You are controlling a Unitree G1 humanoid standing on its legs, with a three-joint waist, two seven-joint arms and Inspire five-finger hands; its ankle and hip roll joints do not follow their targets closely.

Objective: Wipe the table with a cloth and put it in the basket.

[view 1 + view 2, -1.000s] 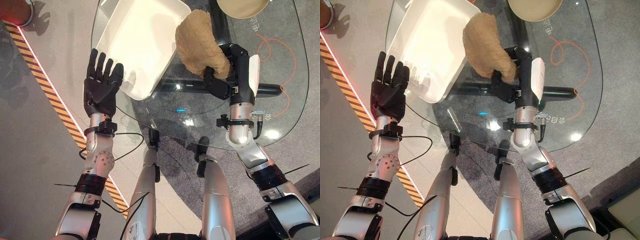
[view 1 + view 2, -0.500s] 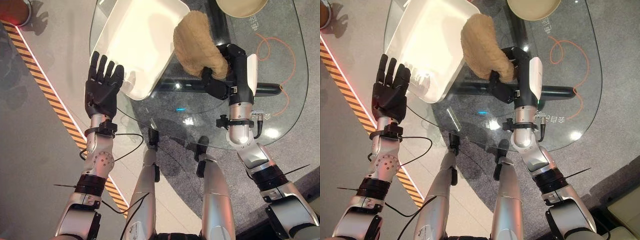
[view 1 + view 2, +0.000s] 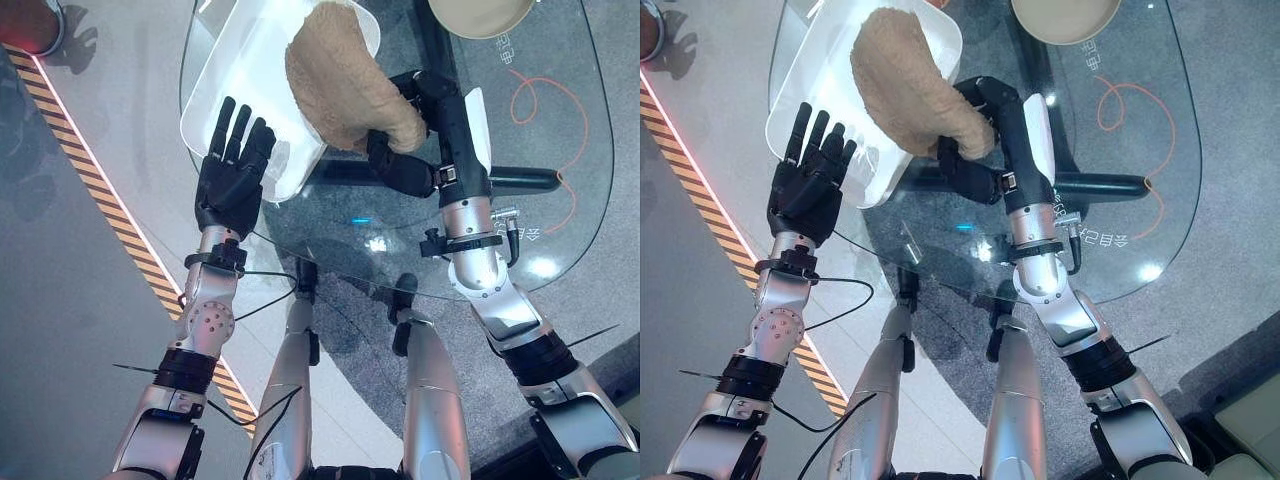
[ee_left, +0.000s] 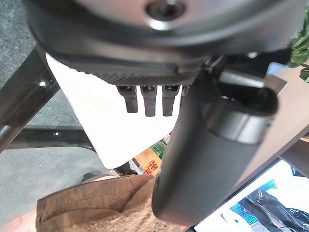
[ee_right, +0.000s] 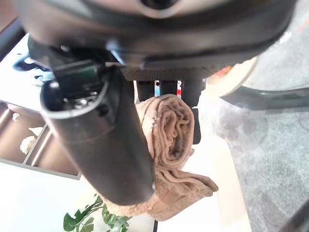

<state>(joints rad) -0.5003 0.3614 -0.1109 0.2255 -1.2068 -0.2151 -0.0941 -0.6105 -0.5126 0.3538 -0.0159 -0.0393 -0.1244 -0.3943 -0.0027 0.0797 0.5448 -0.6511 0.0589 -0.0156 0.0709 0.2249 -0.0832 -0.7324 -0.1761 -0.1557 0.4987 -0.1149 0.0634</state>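
Left eye view: the bunched tan fleece cloth point(image 3: 345, 85) is gripped by the right hand point(image 3: 415, 135) over the white rectangular plastic basket's point(image 3: 235, 95) right rim. The left hand point(image 3: 232, 180) is held flat, fingers straight, at the basket's near edge on the oval glass table point(image 3: 560, 120).

Right hand point(image 3: 975, 150) is up on an outstretched arm, fingers and thumb curled tight round the tan cloth point(image 3: 902, 80), which bunches between them and hangs past the fingertips. Left hand point(image 3: 232, 172) is raised on a straight arm, back toward the camera, fingers straight and slightly spread, holding nothing, fingertips above the white basket point(image 3: 235, 85).
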